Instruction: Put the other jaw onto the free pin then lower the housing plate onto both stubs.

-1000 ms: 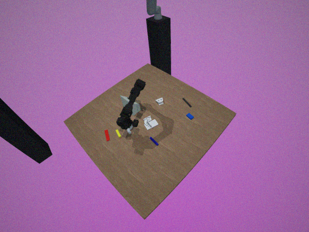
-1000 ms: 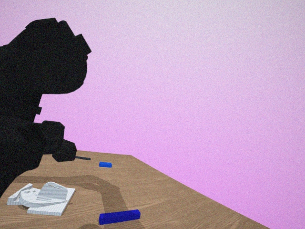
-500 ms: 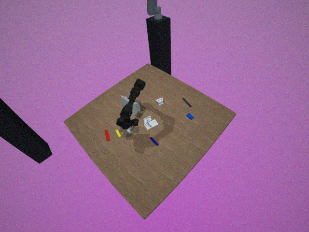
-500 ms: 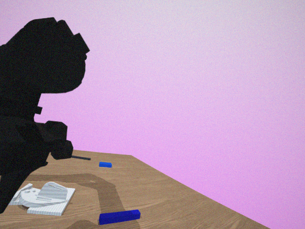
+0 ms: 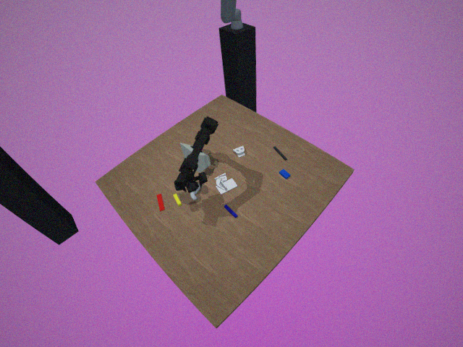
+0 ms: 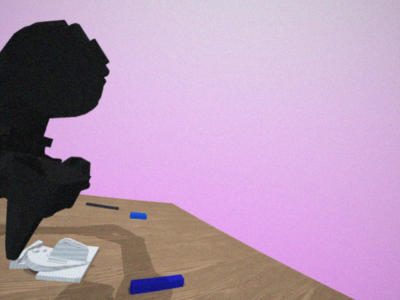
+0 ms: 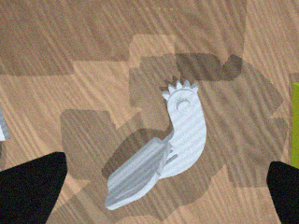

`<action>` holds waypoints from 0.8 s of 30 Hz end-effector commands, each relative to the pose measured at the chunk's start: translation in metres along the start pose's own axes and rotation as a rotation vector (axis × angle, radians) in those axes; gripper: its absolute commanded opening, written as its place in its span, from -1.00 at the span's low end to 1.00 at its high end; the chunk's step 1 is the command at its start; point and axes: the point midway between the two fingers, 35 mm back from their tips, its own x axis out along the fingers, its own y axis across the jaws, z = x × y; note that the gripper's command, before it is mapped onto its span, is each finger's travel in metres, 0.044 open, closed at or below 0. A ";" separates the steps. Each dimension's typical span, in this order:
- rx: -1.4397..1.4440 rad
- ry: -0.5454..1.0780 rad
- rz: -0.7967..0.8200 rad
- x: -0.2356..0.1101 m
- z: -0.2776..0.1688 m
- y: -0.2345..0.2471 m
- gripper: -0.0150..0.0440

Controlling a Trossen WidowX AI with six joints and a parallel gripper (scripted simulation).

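Observation:
The loose white jaw (image 5: 193, 195) (image 7: 189, 135) lies on the table, its gear teeth towards the top of the wrist view and its broad ridged end at lower left. My gripper (image 7: 167, 168) is open above it, one finger at each side, touching neither side. The white base (image 5: 231, 184) (image 6: 58, 277) stands beside the gripper, with the other jaw (image 6: 68, 250) on it. Whether that jaw is fully seated, and the free pin, I cannot tell clearly. A small white piece with two dark holes, seemingly the housing plate (image 5: 239, 151), lies apart behind the base.
A yellow block (image 5: 177, 199) (image 7: 295, 126) and a red block (image 5: 160, 202) lie beyond the loose jaw. A dark blue bar (image 5: 230, 210) (image 6: 157, 284), a blue block (image 5: 284, 173) (image 6: 138, 215) and a black bar (image 5: 280, 152) (image 6: 102, 205) lie around the base. A grey wedge-like body (image 5: 204, 160) stands beneath the arm.

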 end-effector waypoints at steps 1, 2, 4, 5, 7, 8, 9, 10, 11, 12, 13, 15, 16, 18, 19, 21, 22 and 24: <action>-0.098 0.000 -0.004 -0.001 -0.002 0.000 1.00; -0.125 0.000 -0.004 -0.001 -0.003 0.000 1.00; -0.181 0.001 -0.004 -0.001 -0.004 0.000 1.00; -0.208 0.001 -0.004 -0.001 -0.004 0.000 1.00; -0.264 0.001 -0.004 -0.001 -0.005 0.000 1.00; -0.292 0.001 -0.004 -0.002 -0.006 0.000 1.00; -0.319 0.001 -0.004 -0.002 -0.006 0.000 1.00; -0.347 0.001 -0.004 -0.002 -0.007 0.000 1.00; -0.375 0.001 -0.004 -0.002 -0.007 0.000 1.00; -0.402 0.001 -0.004 -0.002 -0.008 0.000 1.00; -0.430 0.001 -0.004 -0.002 -0.008 0.000 1.00; -0.485 0.002 -0.004 -0.002 -0.009 0.000 1.00; -0.513 0.002 -0.004 -0.002 -0.010 0.000 1.00; -0.569 0.002 -0.003 -0.003 -0.011 0.001 1.00; -0.596 0.002 -0.003 -0.003 -0.011 0.001 1.00; -0.652 0.002 -0.003 -0.003 -0.012 0.001 1.00; -0.679 0.002 -0.003 -0.003 -0.013 0.001 1.00; -0.735 0.002 -0.003 -0.003 -0.014 0.001 1.00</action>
